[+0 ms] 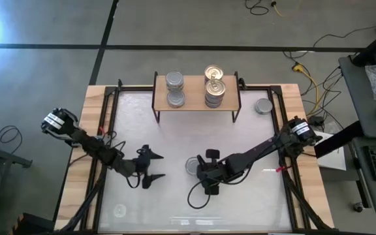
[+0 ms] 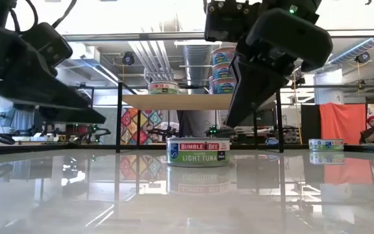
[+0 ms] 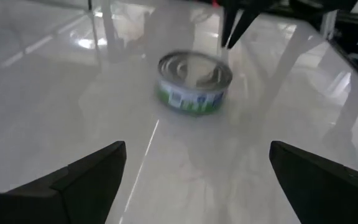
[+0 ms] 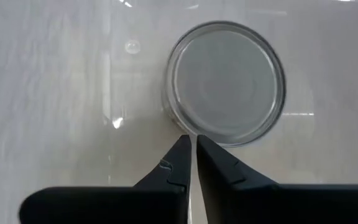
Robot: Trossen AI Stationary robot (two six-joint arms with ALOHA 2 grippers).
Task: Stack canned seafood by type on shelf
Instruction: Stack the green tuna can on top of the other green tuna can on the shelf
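A silver-grey-topped tin (image 1: pixel 193 166) labelled light tuna (image 2: pixel 198 151) stands on its base mid-table. My right gripper (image 1: pixel 203 172) points down at its rim, fingers shut (image 4: pixel 189 142). My left gripper (image 1: pixel 158 167) hovers open to the tin's left, facing it (image 3: pixel 197 186); the tin (image 3: pixel 194 84) lies ahead of it. The shelf (image 1: pixel 194 88) stands at the far edge, with silver-topped tins (image 1: pixel 174 89) on its left part and gold-topped tins (image 1: pixel 214 85) stacked on its right. My right gripper comes from above with its shut fingertips (image 4: pixel 182 146) at the tin's rim (image 4: pixel 185 127). Whether they touch the rim I cannot tell. The tin sits flat on the table.
Another tin (image 1: pixel 263 106) rests on the table right of the shelf (image 2: pixel 325 144). The white tabletop has wooden edges (image 1: pixel 87 163) and black frame rails. Open table lies between the arms and the near edge. A person sits far off in the room (image 2: pixel 372 130).
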